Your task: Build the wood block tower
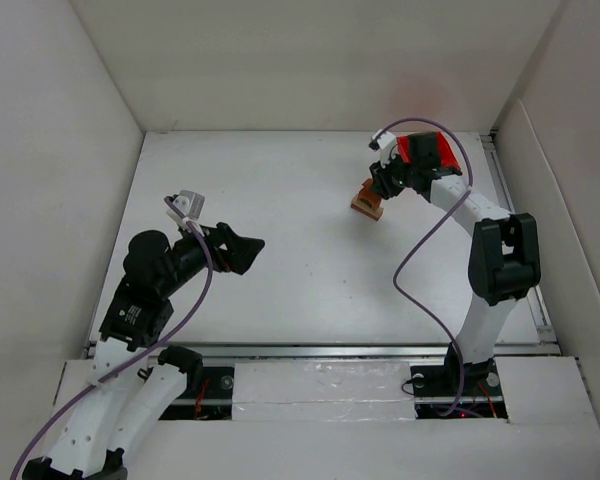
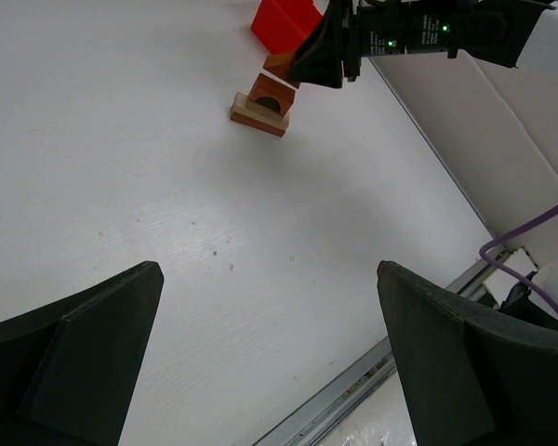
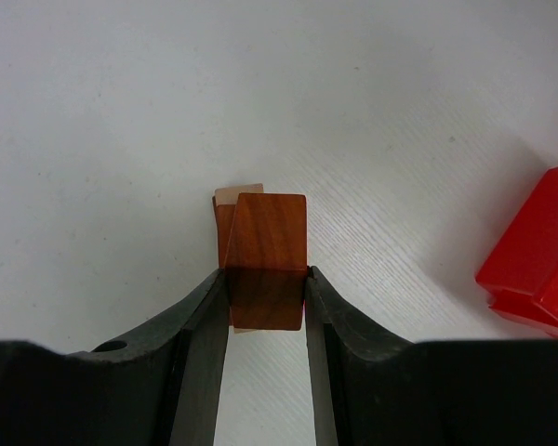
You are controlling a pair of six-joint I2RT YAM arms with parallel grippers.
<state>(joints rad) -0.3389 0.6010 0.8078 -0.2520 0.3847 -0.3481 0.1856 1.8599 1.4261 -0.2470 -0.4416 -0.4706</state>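
Observation:
The wood block tower (image 1: 367,201) stands at the back right of the table: a tan flat base (image 2: 257,117) with a reddish-brown arch block (image 2: 271,94) on it. My right gripper (image 3: 268,275) is shut on a reddish-brown rectangular block (image 3: 270,243) and holds it directly over the arch and base, which peek out behind it (image 3: 225,216). Whether it touches the stack I cannot tell. My left gripper (image 2: 268,279) is open and empty, over the table's left middle (image 1: 242,248), far from the blocks.
A red plastic bin (image 1: 427,152) sits at the back right, just behind the right gripper; it also shows in the right wrist view (image 3: 537,253) and left wrist view (image 2: 284,20). White walls enclose the table. A metal rail (image 1: 320,349) runs along the near edge.

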